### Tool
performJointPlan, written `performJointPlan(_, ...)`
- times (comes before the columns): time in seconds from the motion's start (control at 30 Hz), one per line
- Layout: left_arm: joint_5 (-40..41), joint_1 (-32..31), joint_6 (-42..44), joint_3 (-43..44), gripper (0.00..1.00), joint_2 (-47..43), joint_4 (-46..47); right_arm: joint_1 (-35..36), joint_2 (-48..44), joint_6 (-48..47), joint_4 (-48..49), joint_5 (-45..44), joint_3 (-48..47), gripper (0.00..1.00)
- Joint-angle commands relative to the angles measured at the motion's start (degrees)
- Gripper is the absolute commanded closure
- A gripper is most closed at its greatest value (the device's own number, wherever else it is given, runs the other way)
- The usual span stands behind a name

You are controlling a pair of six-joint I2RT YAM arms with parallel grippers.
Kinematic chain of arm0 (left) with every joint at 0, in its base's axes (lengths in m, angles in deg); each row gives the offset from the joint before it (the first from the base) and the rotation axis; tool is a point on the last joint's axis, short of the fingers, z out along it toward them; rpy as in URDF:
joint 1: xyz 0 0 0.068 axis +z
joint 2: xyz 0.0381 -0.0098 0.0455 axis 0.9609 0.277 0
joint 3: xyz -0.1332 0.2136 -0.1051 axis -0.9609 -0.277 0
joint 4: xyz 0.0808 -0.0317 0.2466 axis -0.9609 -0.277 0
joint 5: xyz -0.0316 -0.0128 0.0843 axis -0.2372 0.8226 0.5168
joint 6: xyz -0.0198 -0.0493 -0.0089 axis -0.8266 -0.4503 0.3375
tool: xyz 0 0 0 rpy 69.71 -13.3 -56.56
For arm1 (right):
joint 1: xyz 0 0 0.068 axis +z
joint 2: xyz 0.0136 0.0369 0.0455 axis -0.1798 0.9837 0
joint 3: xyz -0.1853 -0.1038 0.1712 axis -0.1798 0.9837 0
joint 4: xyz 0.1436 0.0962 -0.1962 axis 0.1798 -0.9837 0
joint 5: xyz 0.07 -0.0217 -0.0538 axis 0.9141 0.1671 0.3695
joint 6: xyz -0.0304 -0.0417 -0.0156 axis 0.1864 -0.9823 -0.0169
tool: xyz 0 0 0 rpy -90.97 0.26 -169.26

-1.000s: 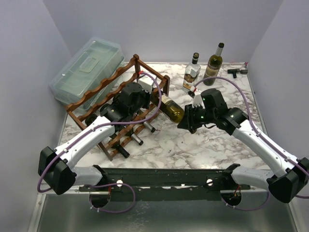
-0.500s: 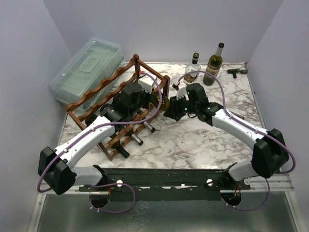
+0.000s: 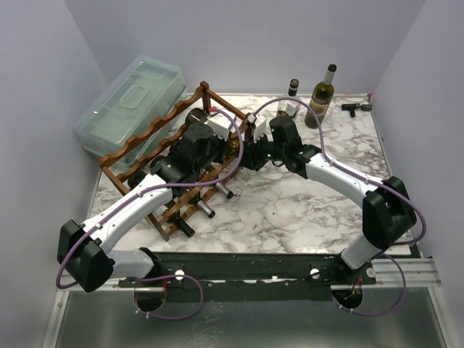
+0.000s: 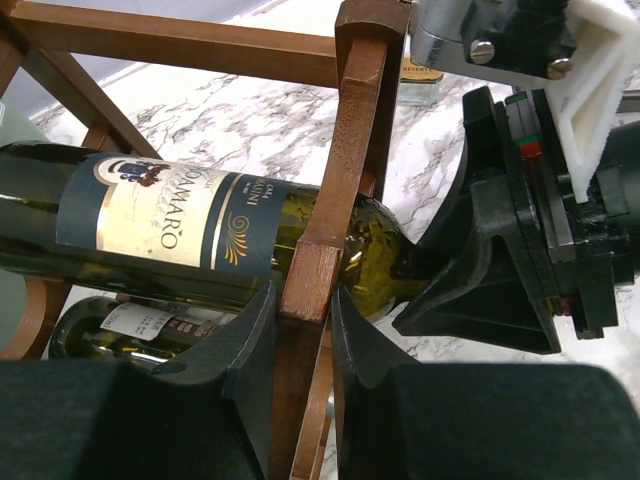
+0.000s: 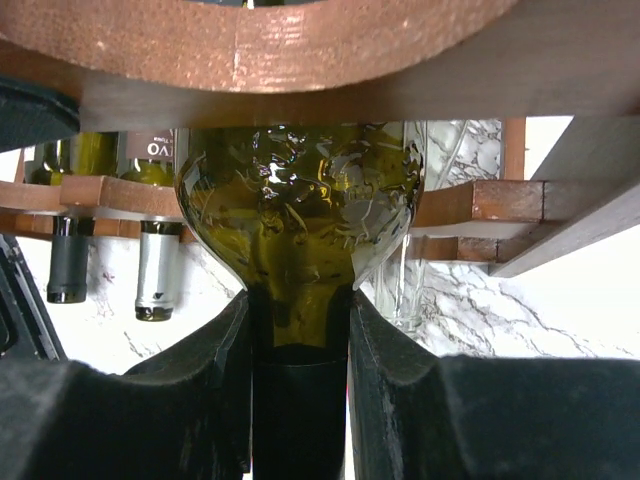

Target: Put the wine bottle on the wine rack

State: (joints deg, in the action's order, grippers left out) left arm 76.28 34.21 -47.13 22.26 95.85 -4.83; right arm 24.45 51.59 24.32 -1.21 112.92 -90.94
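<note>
Bracing and insertion are shared between the two arms. The left end effector point(image 4: 302, 302) is clenched on a square corner post point(image 4: 345, 150) of the wine rack point(image 3: 148, 129), with one finger on each face. The likely purpose is to keep the frame from sliding on the worktop point(image 3: 290, 210) while a load is pushed in from the side. The right end effector point(image 5: 298, 312) is clenched on the neck of the wine bottle point(image 4: 190, 225), just below the shoulder. This grip leaves the whole body free to pass between the rails.

Position of the wine bottle: horizontal, in the tier above another racked bottle point(image 4: 130, 322). In the left wrist view the labelled body lies behind the gripped post, and the shoulder projects past it toward the right end effector. In the right wrist view a curved rail crosses directly above the shoulder. Whether the body bears fully on the scalloped rails cannot be confirmed.

Judgement: insertion appears well advanced, and release is not yet done. The neck-outward orientation matches the capped necks point(image 5: 158, 270) of the lower bottles, which point out of the same side.

Not involved: two upright bottles point(image 3: 321, 94) at the far edge of the worktop, and a clear lidded box point(image 3: 130, 98) beside the rack.
</note>
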Motion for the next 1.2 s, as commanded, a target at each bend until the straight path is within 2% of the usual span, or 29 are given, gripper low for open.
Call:
performJointPlan(0.0, -3.35, -0.63, -0.67, 0.7, 1.0, -1.45, -1.73, 0.35, 0.48, -2.29, 9.59, 1.98, -4.58, 0.99)
performJointPlan(0.23, -3.12, -0.57, -0.58, 0.61, 1.0, -1.54, -1.69, 0.35, 2.66, -0.44, 8.3, 1.12, -7.7, 0.99)
performJointPlan(0.6, -2.93, -0.64, -0.6, 0.52, 1.0, -2.02, -1.61, 0.35, 6.38, 4.1, -0.21, 2.67, -14.97, 0.99)
performJointPlan(1.1, -3.16, -0.64, -0.58, 0.52, 1.0, -2.68, -1.61, 0.35, 9.53, 6.9, -2.5, 1.95, -18.97, 0.99)
performJointPlan(1.17, -3.17, -0.58, -0.6, 0.52, 1.0, -2.77, -1.6, 0.35, 10.08, 7.33, -2.16, 1.39, -19.4, 0.96)
